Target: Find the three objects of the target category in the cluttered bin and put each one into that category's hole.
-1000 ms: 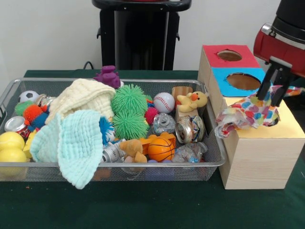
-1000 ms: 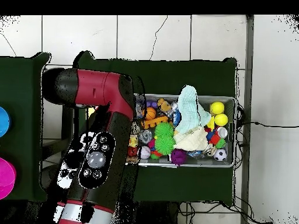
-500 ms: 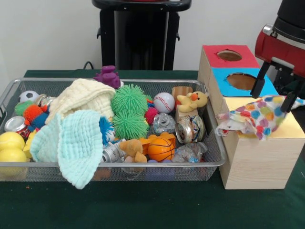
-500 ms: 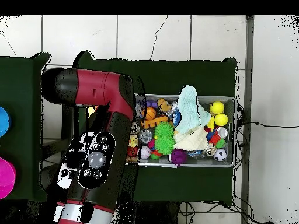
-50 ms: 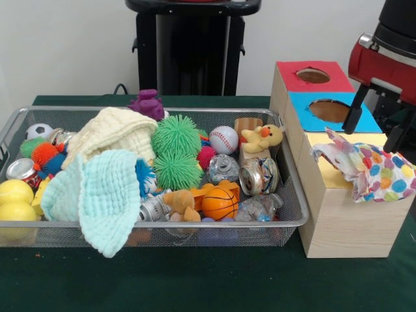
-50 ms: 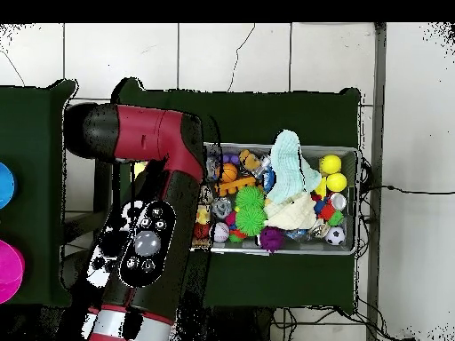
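Gripper (image 5: 378, 121) is sitting above the wooden sorting box (image 5: 348, 214), fingers spread wide and holding nothing. One finger (image 5: 353, 116) is showing over the blue panel (image 5: 330, 110), the other at the right edge of the front view.

Polka-dot cloth (image 5: 368, 170) is lying loose on the yellow panel (image 5: 327, 175), draped over it and spilling off the right front corner. It is covering wherever the yellow hole is, so I cannot tell if any of it is inside. Judging from that, this drop is not counting as done: the cloth is on the box, not through it.

Looks like cloths are the target category. Two more are waiting in the wire bin (image 5: 294, 218): the cream cloth (image 5: 110, 133) bunched at the left-centre, and the mint cloth (image 5: 97, 195) in front of it, hanging over the near rim. Both are lying on top of the clutter, so access is looking easy.

So, my read: zero confirmed in, one needing a push into the hole, two untouched. Red panel (image 5: 312, 75) and blue holes are open and unused. Overhead view is mostly showing the arm (image 6: 147, 240) covering the box.
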Robot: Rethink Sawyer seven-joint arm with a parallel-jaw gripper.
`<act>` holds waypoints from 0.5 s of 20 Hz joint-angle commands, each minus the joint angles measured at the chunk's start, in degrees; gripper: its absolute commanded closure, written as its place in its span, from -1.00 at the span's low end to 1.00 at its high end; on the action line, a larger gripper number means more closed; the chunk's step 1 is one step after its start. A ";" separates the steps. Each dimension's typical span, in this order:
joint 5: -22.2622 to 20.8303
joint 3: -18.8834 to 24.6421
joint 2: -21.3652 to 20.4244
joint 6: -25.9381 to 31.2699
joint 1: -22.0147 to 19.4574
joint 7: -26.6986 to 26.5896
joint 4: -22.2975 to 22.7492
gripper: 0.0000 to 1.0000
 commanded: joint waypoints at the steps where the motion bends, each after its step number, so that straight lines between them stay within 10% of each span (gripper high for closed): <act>1: 1.27 4.54 1.33 1.55 -1.60 12.44 4.01 -1.00; 2: 1.36 4.73 1.20 0.93 -1.62 12.33 4.33 1.00; 10: 1.82 4.58 1.07 0.66 -1.32 13.59 5.10 1.00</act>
